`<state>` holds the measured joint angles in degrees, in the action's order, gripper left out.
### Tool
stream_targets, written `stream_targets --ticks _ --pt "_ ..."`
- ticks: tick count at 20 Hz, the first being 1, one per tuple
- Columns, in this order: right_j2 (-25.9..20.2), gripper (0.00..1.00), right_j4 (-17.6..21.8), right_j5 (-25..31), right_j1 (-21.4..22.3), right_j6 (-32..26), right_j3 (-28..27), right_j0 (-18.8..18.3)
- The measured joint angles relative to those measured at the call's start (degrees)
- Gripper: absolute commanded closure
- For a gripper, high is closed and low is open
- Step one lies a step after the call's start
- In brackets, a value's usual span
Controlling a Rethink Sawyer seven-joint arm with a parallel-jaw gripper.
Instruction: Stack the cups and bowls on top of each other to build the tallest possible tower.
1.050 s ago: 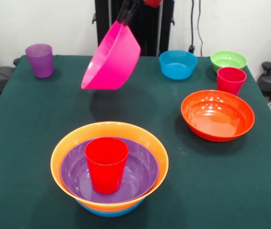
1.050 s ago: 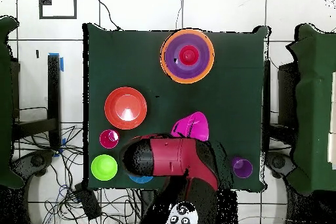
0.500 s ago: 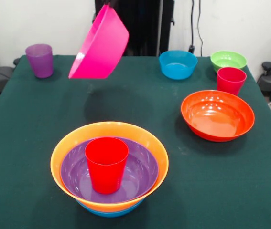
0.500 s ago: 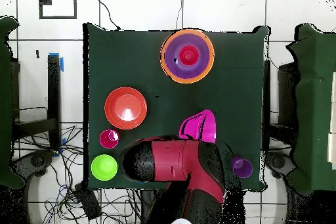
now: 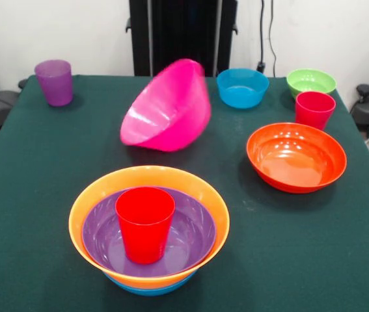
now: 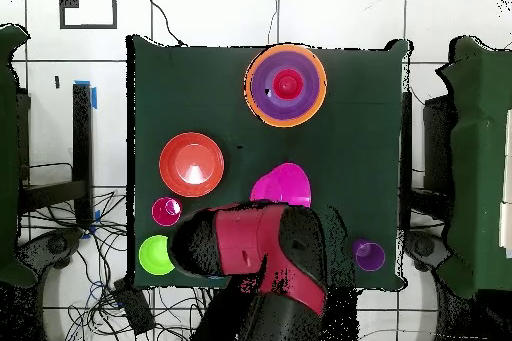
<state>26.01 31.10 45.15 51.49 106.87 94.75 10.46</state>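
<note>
Near the table's front edge, the tower (image 5: 148,234) holds blue, orange and purple bowls plus a red cup. Behind it a pink bowl (image 5: 166,108) lies tilted on the cloth, unstacked like five other pieces. The gripper is empty; whether it is open or closed cannot be told.

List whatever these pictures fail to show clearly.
Gripper: absent from the front view; overhead, the arm covers it.
Small blue bowl: overhead, hidden under the arm.
Pink bowl: tilted and blurred in front view; resting or falling, unclear.
Lowest blue bowl: mostly hidden beneath orange bowl.
</note>
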Motion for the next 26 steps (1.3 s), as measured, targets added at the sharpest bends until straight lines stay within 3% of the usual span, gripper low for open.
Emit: stream_targets --ticks 7,13,21,26 --pt "3.0 1.00 4.0 5.4 -3.0 0.0 -6.0 5.5" --pt "2.8 1.00 4.2 6.2 -4.5 0.0 -7.4 6.3" --pt "0.8 1.00 -1.2 3.8 -4.1 0.0 -6.4 1.3" --pt "-3.0 1.00 -7.5 -3.2 -2.8 0.0 -2.7 -4.5"
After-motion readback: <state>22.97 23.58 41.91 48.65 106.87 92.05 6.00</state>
